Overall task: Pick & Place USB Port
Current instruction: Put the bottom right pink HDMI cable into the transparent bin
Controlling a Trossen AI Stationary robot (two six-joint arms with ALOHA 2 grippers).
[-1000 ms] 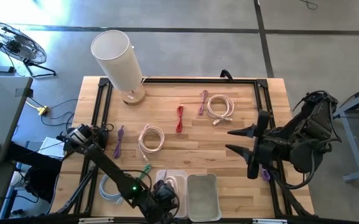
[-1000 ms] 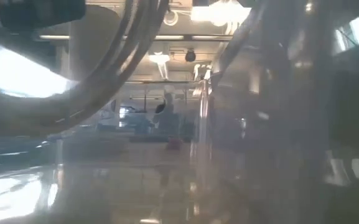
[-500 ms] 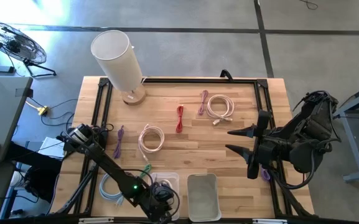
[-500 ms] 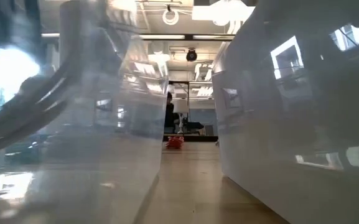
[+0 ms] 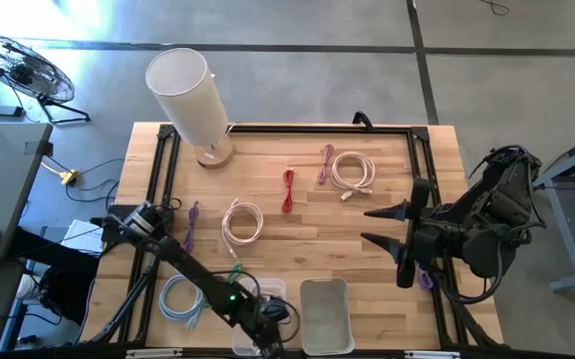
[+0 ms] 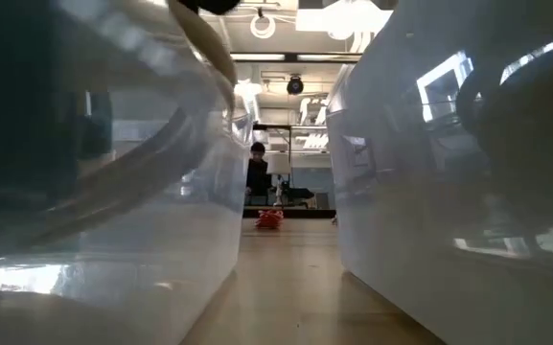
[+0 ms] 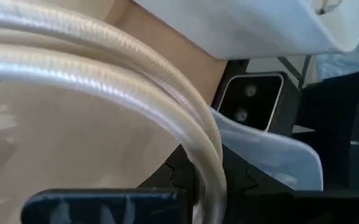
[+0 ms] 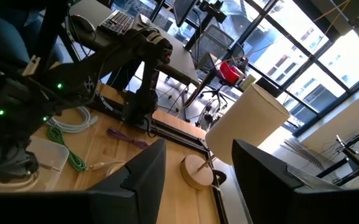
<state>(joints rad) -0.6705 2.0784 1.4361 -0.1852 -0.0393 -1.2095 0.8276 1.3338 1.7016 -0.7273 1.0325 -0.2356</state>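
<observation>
- We see the wooden table [image 5: 297, 229] from above, with the white lamp [image 5: 189, 100] standing toward its 11 o'clock corner.
- At 3 o'clock the right gripper [image 5: 387, 225] waits above the table edge, its two fingers spread wide and holding nothing.
- The left arm reaches from 9 o'clock down to the 6 o'clock edge, where the left gripper [image 5: 267, 321] sits low over the left clear bin [image 5: 250, 344]; its jaws are pinched narrow on a white USB cable [image 7: 135, 68], whose coils fill the left wrist view.
- Just beside it, toward 5 o'clock, the second clear bin [image 5: 326, 314] lies with its lid side up; whether anything is inside we cannot tell.
- A pale blue coiled cable [image 5: 178, 297] lies at 7 o'clock, with a green cable [image 5: 233, 271] near the arm.
- A white coil [image 5: 242, 221] rests left of centre, another white coil [image 5: 353, 171] at 1 o'clock.
- Smaller still: a red cable [image 5: 288, 189] near centre, a purple cable [image 5: 325, 164] beside the 1 o'clock coil, and another purple cable [image 5: 191, 225] at 9 o'clock.
- In the low view, a person [image 6: 257, 175] stands far off between the two bin walls.
</observation>
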